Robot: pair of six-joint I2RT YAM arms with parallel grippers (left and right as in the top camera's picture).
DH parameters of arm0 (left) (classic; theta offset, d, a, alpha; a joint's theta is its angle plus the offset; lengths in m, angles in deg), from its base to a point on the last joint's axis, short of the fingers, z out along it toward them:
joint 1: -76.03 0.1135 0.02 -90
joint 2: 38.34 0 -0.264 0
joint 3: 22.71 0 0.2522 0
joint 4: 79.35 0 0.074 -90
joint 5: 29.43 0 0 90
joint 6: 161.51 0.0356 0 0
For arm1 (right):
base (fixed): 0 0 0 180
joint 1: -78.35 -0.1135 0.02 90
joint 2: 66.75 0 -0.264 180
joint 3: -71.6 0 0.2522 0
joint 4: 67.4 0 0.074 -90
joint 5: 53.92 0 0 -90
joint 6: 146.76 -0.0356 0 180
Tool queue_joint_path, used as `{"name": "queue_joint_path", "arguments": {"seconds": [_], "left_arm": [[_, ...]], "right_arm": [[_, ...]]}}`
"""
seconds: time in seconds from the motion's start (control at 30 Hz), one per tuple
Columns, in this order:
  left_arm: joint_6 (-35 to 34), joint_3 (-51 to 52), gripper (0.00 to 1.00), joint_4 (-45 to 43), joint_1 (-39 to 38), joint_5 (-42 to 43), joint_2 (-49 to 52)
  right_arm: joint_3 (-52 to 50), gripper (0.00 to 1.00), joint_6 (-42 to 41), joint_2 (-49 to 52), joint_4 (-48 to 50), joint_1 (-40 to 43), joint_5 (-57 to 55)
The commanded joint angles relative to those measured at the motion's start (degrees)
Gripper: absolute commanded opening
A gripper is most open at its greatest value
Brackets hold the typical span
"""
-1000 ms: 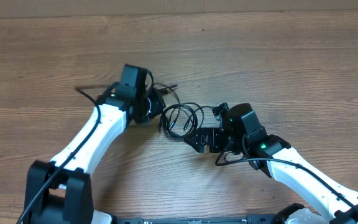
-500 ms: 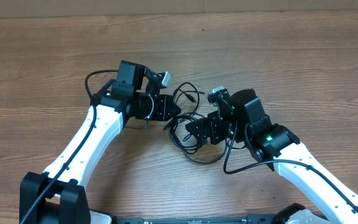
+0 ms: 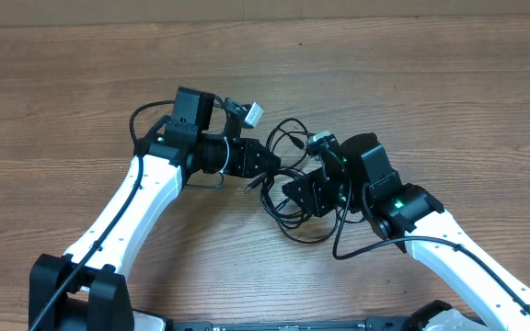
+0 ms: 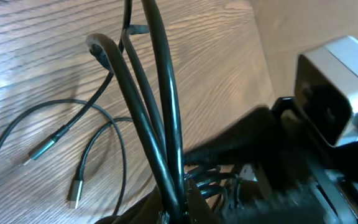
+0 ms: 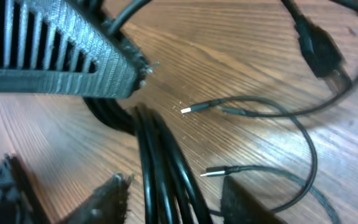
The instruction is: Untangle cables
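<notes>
- A bare wood-grain table (image 3: 431, 74) carries the whole scene, and both arms reach in to meet near its middle.
- The left gripper (image 3: 270, 165) is clamped on the cables (image 4: 171, 99). In its wrist view several black strands rise out of the pinch together, taut and lifted off the wood. This looks like an anchor, giving the other arm something to pull against.
- The right gripper (image 5: 169, 194) faces it from just beside, jaws apart and straddling the same run of strands. A sliver of gap shows on each side of the cords, so I judge that it is not gripping them.
- That placement reads as setting up a second hold close to the first, so that one strand can be drawn out between two fixed points.
- Just outside the right jaws, two loose plug ends (image 5: 191, 109) hang above the wood. Each sits on a slack curve of cord, free of either claw.
- Farther out, seen from overhead, one loop of cord arches away from the robot above the two claws. A wider loop sags toward the robot beneath the right one. Both lie near the grippers.
- The tangle sits between and around the two claws, knotted by the look of it, so the untangling seems at an early stage.
</notes>
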State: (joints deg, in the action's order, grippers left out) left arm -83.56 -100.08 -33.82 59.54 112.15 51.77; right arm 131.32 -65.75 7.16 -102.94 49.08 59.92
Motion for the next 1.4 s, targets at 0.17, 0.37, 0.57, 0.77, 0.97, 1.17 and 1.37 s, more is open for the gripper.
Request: {"name": "queue_joint_path", "arguments": {"seconds": [0.17,0.37,0.57,0.77,0.97,1.17,1.37], "left_arm": [[-1.68,-1.09,0.04,-0.28,-1.07,3.19,-0.98],[-1.7,-1.09,0.04,0.92,-2.34,-2.19,-0.98],[-9.14,-1.09,0.04,-4.37,-0.15,3.78,-0.98],[-30.64,-1.09,0.04,-24.44,2.78,6.54,-0.98],[-37.29,-1.09,0.04,-35.1,3.96,6.1,-0.98],[-36.79,-1.09,0.04,-27.96,3.8,-2.89,-0.96],[-36.85,-1.09,0.04,-17.33,3.65,-11.26,-0.85]], "right_arm": [[1.29,0.04,-10.08,-0.17,5.33,0.92,-3.87],[1.33,0.04,-24.11,-0.9,8.0,7.3,-9.44],[1.33,0.04,-31.71,-1.03,3.85,19.15,-10.91],[1.31,0.04,-31.69,-1.03,-4.09,20.24,-9.05],[1.31,0.04,-31.01,-1.05,-6.93,20.24,-6.82],[1.33,0.04,-20.61,-1.05,4.44,20.24,22.16],[1.33,0.04,-18.8,-1.05,16.11,20.24,30.84]]}}
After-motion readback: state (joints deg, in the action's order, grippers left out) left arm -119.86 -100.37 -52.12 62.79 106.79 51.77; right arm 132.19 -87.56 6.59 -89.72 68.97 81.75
